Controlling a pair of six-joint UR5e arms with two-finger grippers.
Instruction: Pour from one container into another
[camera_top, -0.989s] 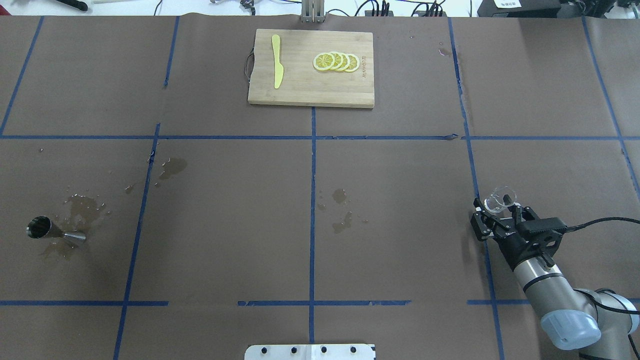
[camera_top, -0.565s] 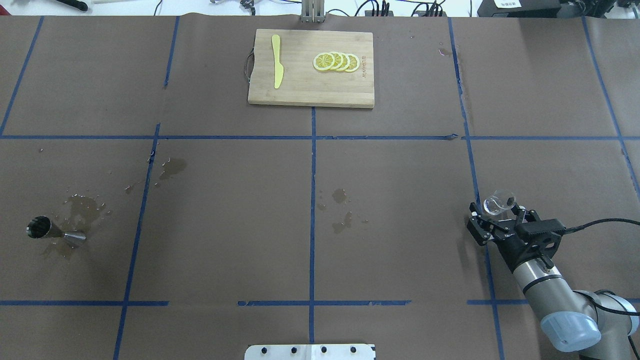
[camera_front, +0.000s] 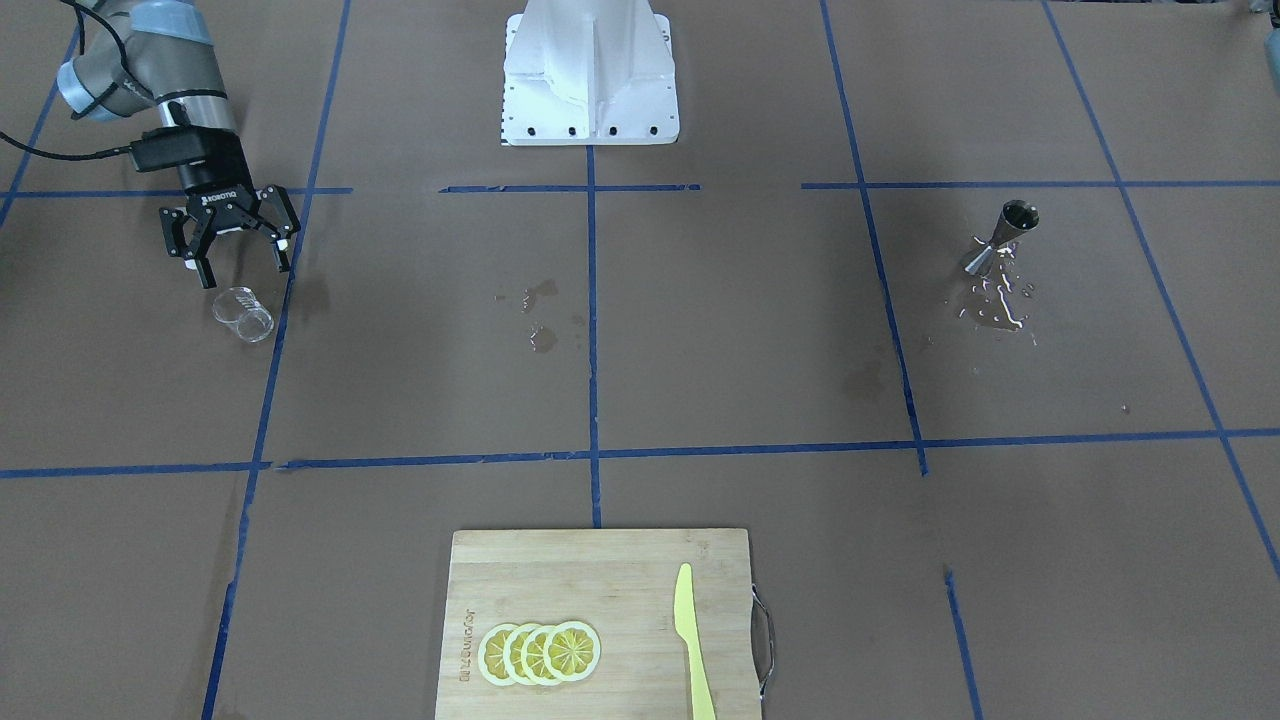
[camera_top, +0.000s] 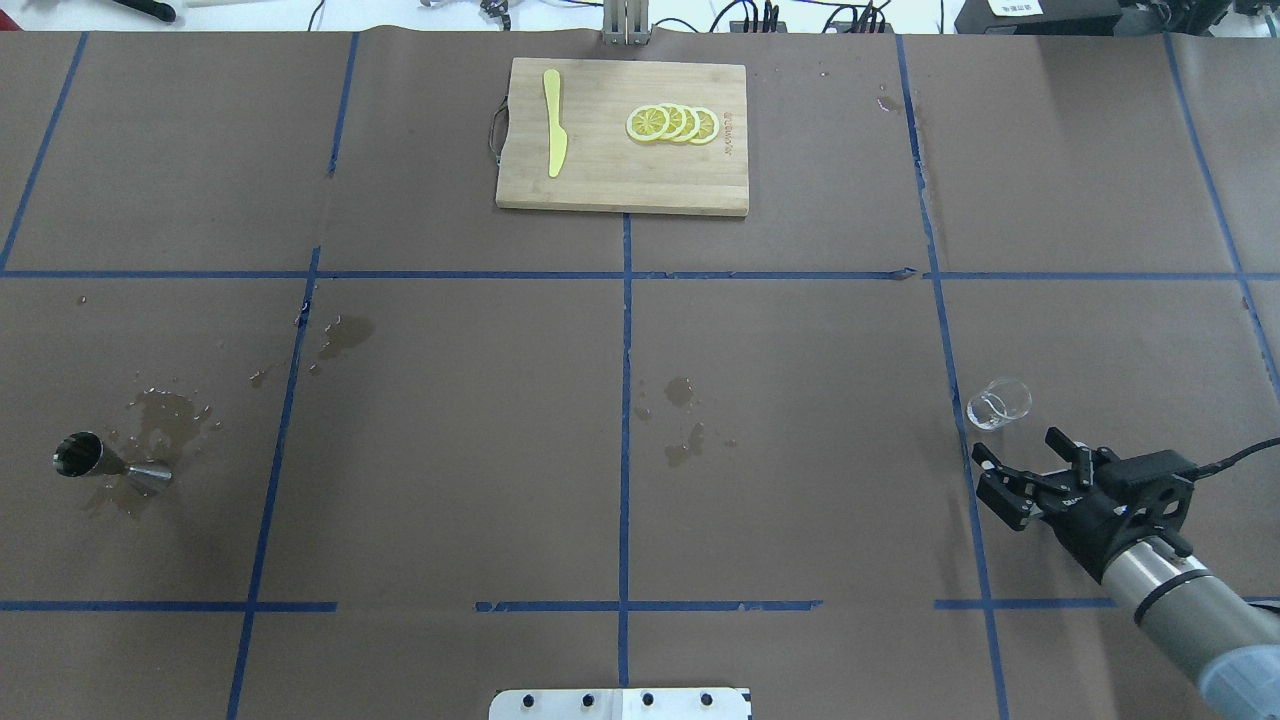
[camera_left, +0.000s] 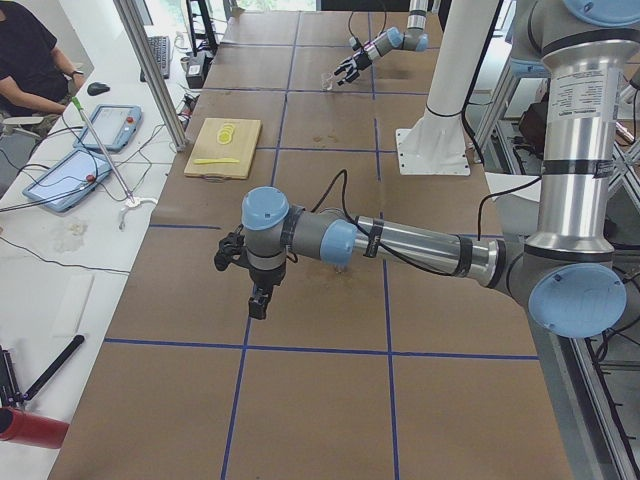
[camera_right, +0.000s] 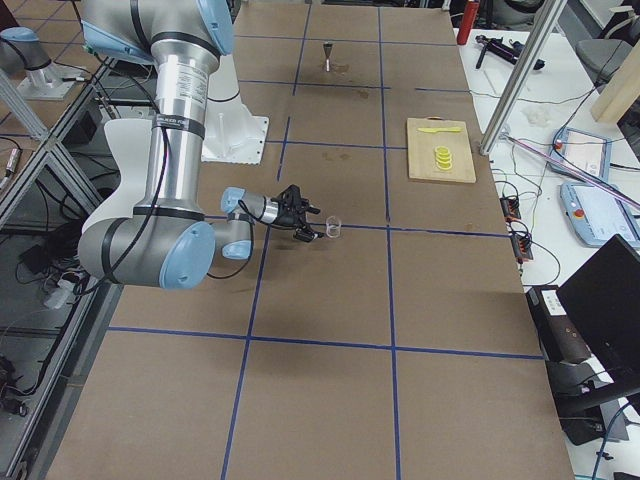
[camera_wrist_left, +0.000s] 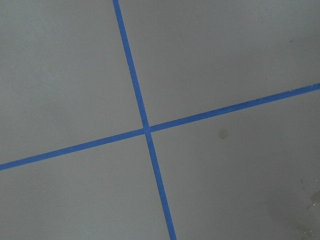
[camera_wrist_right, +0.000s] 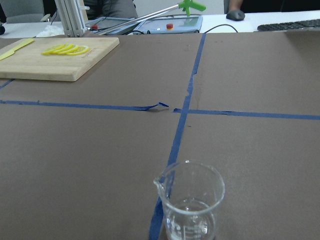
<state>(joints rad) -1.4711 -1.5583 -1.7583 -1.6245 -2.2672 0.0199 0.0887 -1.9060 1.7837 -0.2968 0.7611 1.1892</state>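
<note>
R fingers (camera_top: 1018, 447) wide open, empty, just on near side of cup (camera_top: 998, 402), not touching. Jigger (camera_top: 110, 462) upright at desk (camera_top: 450, 520) left. L fingers (camera_left: 257, 305): wide open, empty.

A wooden board (camera_top: 610, 175) lies at the table's far edge, carrying a yellow knife (camera_top: 553, 125) and four overlapping lemon slices (camera_top: 672, 123) (knife and slices well apart). Wet stains (camera_top: 680, 392) dot the brown paper (camera_top: 450, 400) beside the blue tape (camera_top: 625, 330).
</note>
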